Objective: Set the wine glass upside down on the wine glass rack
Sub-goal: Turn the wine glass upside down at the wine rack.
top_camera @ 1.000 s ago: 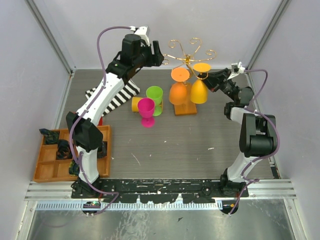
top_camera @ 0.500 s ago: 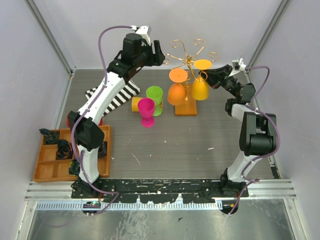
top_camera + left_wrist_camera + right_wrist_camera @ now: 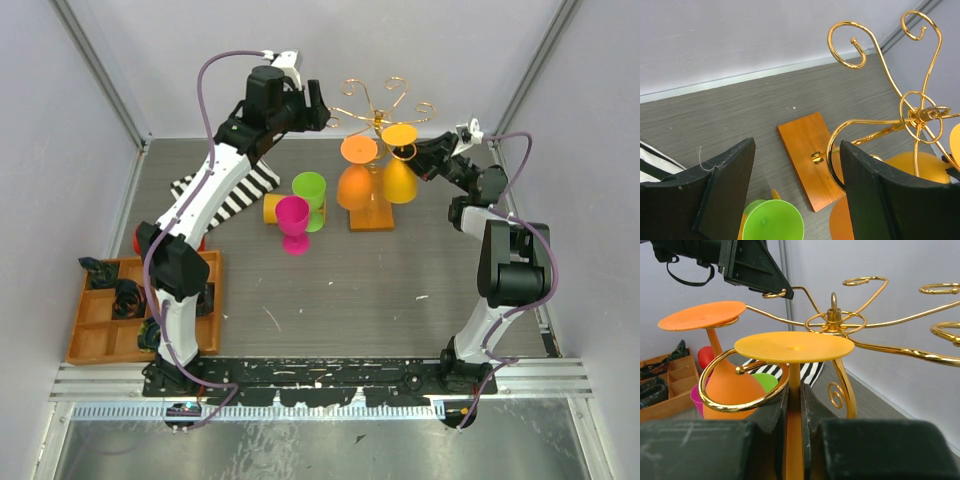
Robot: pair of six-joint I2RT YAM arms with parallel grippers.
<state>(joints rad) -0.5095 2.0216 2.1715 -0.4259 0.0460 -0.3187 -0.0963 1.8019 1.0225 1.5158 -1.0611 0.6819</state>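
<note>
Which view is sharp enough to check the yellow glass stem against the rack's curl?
Right wrist: yellow wine glass and wine glass rack crisp, evenly lit; only its own fingers at the bottom blur. Left wrist: rack sharp, small glints. Top external: sharp, but rack wire too thin to judge.

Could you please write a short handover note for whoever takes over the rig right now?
Left gripper: jaws open, empty, beside the thin gold wire rack's curled arms.
Right gripper: shut on the stem of the inverted yellow plastic wine glass, foot just above a curl.
Done: an orange plastic wine glass hangs inverted on the rack.
Left: confirm the yellow glass is seated, then release.
</note>
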